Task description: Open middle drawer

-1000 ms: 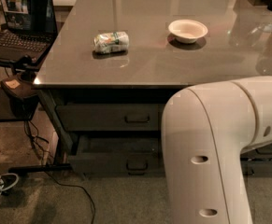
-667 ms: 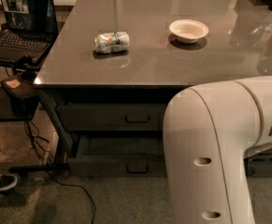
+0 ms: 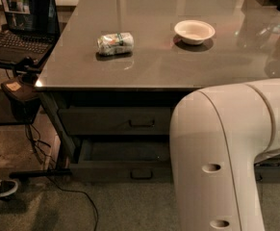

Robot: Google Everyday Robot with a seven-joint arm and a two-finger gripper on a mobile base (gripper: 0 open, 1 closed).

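The top drawer is a wide dark grey front under the table top, with a small black loop handle at its centre; it looks pushed in. Below it another grey drawer stands pulled out, its plain interior showing. My gripper is out of view. Only a large white arm link shows, at the lower right, in front of the right part of both drawers.
On the grey table lie a crumpled packet and a white bowl. A laptop sits on a side stand at the left. Cables and a shoe lie on the floor.
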